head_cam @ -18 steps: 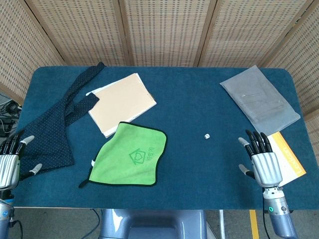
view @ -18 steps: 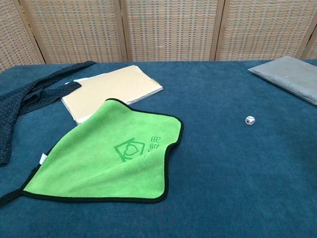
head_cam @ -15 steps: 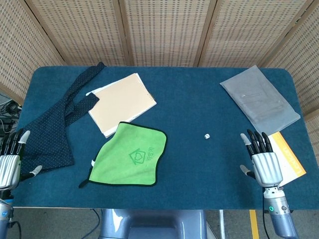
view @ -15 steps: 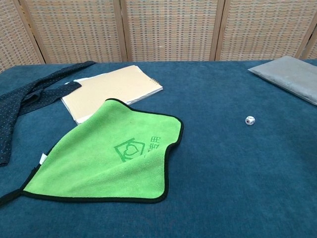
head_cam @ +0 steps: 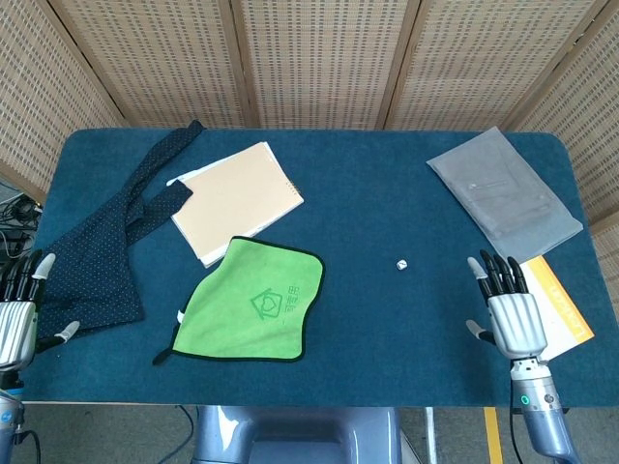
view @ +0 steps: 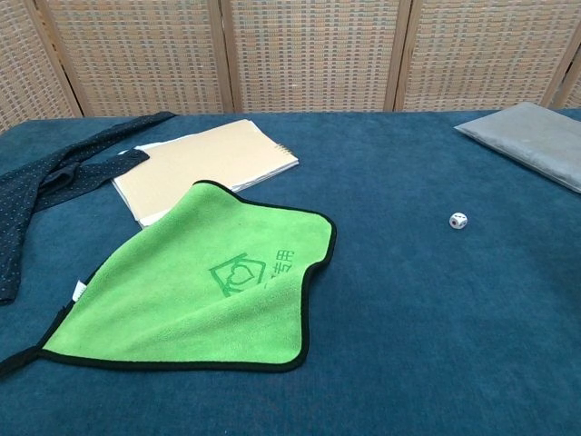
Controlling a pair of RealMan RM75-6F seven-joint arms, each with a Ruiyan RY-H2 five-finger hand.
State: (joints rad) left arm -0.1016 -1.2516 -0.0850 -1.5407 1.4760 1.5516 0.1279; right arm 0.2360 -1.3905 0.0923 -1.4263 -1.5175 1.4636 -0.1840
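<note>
My left hand (head_cam: 19, 314) hovers at the table's near left edge, fingers spread and empty, close to the end of a dark dotted cloth (head_cam: 102, 232). At the near right my right hand (head_cam: 509, 314) is open too, holding nothing, beside an orange booklet (head_cam: 566, 309). A small white die (head_cam: 401, 263) (view: 458, 220) lies to the left of and beyond the right hand. A green cloth (head_cam: 253, 302) (view: 200, 286) lies flat in the front middle, overlapping a tan notebook (head_cam: 237, 198) (view: 204, 168). Neither hand shows in the chest view.
A grey pouch (head_cam: 505, 193) (view: 536, 136) rests at the far right of the blue table (head_cam: 387, 193). The dotted cloth runs from the far left toward the front left. Wicker screens stand behind the table.
The right hand has dipped slightly, the left staying still; nothing on the table has moved.
</note>
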